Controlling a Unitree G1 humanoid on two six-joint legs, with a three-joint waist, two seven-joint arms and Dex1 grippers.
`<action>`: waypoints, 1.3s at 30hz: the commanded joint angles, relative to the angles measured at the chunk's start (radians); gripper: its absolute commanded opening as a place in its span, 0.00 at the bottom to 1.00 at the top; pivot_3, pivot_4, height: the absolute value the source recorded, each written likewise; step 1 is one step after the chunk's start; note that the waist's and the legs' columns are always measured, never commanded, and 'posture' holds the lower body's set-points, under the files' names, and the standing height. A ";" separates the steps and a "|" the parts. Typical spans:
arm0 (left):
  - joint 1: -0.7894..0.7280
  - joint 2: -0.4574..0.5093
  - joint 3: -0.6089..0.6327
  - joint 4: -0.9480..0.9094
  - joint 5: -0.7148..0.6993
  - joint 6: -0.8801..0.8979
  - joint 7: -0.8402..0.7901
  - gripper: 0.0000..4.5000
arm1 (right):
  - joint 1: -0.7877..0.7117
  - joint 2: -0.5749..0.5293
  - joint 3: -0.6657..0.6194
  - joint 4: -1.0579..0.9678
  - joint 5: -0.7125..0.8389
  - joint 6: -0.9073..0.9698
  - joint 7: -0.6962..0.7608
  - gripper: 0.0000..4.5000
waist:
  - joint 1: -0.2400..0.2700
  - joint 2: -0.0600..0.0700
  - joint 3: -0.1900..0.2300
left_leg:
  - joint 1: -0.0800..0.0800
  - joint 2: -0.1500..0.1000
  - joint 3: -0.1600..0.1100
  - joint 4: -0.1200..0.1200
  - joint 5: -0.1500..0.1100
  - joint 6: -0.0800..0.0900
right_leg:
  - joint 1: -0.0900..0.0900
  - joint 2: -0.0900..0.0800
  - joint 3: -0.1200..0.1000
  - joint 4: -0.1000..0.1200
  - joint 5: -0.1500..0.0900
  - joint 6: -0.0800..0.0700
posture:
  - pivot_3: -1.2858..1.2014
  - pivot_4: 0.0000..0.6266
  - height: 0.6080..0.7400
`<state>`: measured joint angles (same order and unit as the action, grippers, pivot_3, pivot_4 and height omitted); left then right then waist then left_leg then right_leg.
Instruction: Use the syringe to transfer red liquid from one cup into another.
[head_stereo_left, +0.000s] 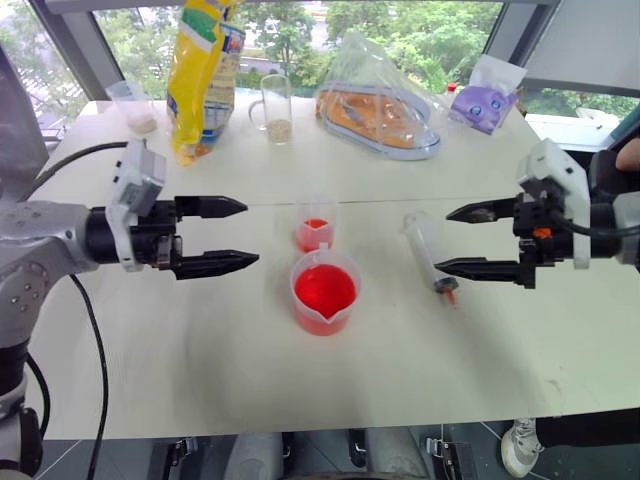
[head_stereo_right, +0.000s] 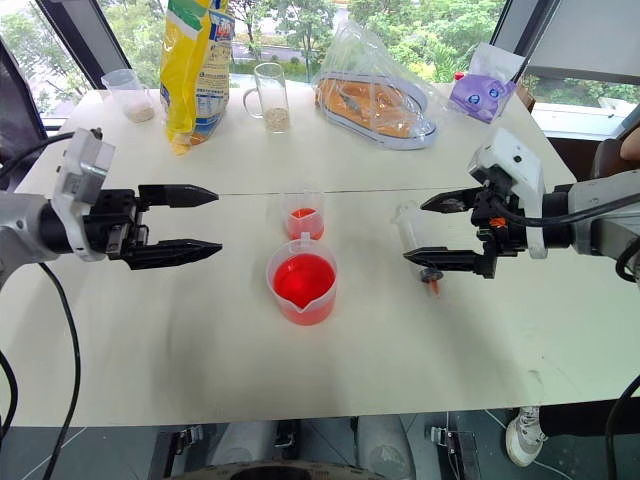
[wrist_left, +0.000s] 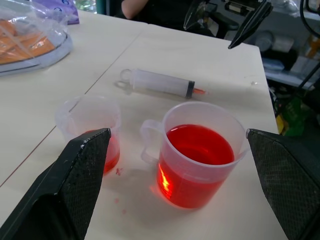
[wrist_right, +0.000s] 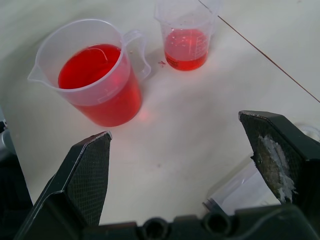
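Right gripper (head_stereo_left: 458, 239) spread, empty, beside large clear plastic syringe (head_stereo_left: 430, 256) lying on tabletop (head_stereo_left: 200, 340); light, rigid, slippery, so grab the barrel mid-length; left gripper (head_stereo_left: 245, 235) spread too

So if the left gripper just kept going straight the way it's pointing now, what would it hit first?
Probably the wide beaker of red liquid. The open left gripper points toward it and the smaller cup beside it. It may be raised enough to pass over their rims; depth is unclear.
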<state>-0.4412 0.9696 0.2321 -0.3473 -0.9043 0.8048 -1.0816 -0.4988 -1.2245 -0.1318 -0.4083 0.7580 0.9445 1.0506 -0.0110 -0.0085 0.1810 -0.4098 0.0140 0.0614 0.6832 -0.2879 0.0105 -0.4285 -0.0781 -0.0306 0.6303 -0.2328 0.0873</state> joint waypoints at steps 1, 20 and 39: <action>-0.020 0.001 0.042 -0.018 -0.025 0.001 0.015 1.00 | -0.024 0.001 -0.018 -0.007 -0.006 -0.018 0.005 0.99 | 0.000 0.000 0.000 | 0.000 0.000 0.000 0.000 0.000 0.000 | 0.000 0.000 0.000 0.000 0.000 0.000 | 0.52 0.24 1.00; 0.007 -0.013 0.043 -0.022 -0.037 -0.029 0.030 1.00 | -0.034 0.039 -0.045 0.028 0.028 0.039 -0.050 0.99 | 0.000 0.000 0.000 | 0.000 0.000 0.000 0.000 0.000 0.000 | 0.000 0.000 0.000 0.000 0.000 0.000 | 0.52 0.24 1.00; -0.024 -0.078 -0.038 0.023 0.042 -0.107 -0.011 1.00 | -0.598 0.341 0.309 0.602 -0.126 0.670 -0.513 0.99 | 0.000 0.000 0.000 | -0.001 -0.002 0.001 0.001 0.000 0.000 | -0.001 -0.001 0.001 0.001 0.001 -0.002 | 0.52 0.24 1.00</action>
<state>-0.4475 0.8897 0.1797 -0.3132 -0.8608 0.7138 -1.0892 -1.0656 -0.8775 0.1721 0.1604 0.6433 1.6076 0.5721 -0.0105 -0.0086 0.1808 -0.4113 0.0119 0.0626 0.6838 -0.2883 0.0115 -0.4294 -0.0790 -0.0293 0.6307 -0.2313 0.0854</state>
